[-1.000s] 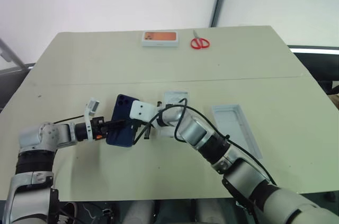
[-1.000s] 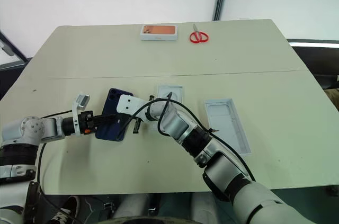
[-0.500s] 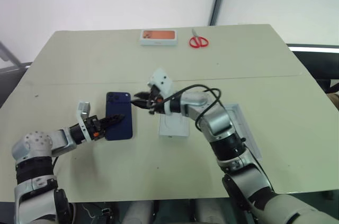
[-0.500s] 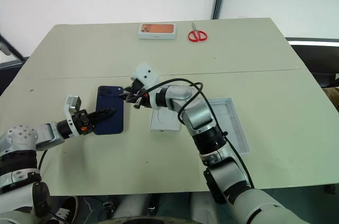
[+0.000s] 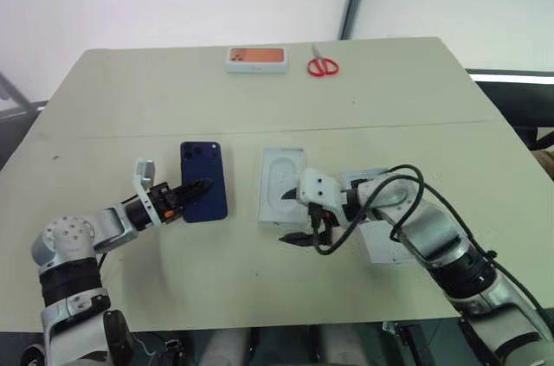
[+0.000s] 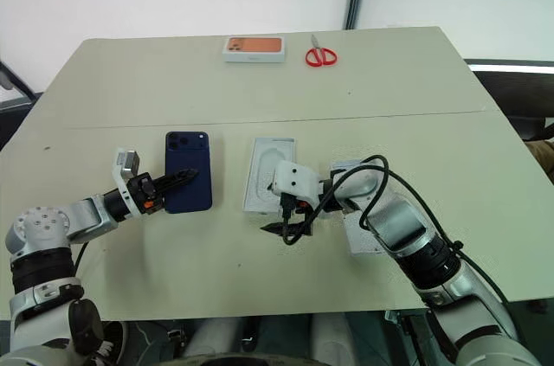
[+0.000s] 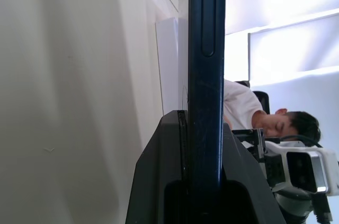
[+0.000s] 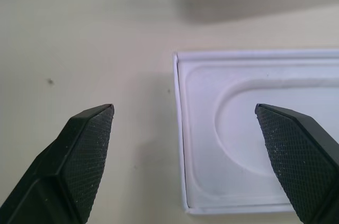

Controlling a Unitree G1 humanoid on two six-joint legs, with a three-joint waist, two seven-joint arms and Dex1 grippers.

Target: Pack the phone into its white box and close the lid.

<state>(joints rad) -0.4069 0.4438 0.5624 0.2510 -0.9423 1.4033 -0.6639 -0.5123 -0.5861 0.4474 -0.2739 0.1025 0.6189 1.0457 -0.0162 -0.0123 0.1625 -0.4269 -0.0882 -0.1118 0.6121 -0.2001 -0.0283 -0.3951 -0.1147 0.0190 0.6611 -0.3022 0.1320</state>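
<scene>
The dark navy phone (image 5: 206, 191) shows its back, camera bump at the far corner, left of the white box. My left gripper (image 5: 197, 186) is shut on its near left edge; the left wrist view shows the phone's side (image 7: 204, 49) clamped between the fingers. It seems to hover just over the table. The white box (image 5: 284, 184) lies flat at mid-table, with an oval outline inside its thin walls (image 8: 180, 128). My right gripper (image 5: 303, 226) stands open and empty above the box's near end. The lid (image 6: 363, 234) lies right of the box, partly under my right forearm.
A small box with an orange top (image 5: 256, 58) and red scissors (image 5: 325, 67) lie at the table's far edge. A person (image 7: 275, 121) shows beyond the table in the left wrist view. Bare tabletop (image 5: 130, 115) stretches across the far half and the near left.
My right gripper opened wide and drew back to the right, to the box's near end. The left gripper kept its hold as the phone turned.
</scene>
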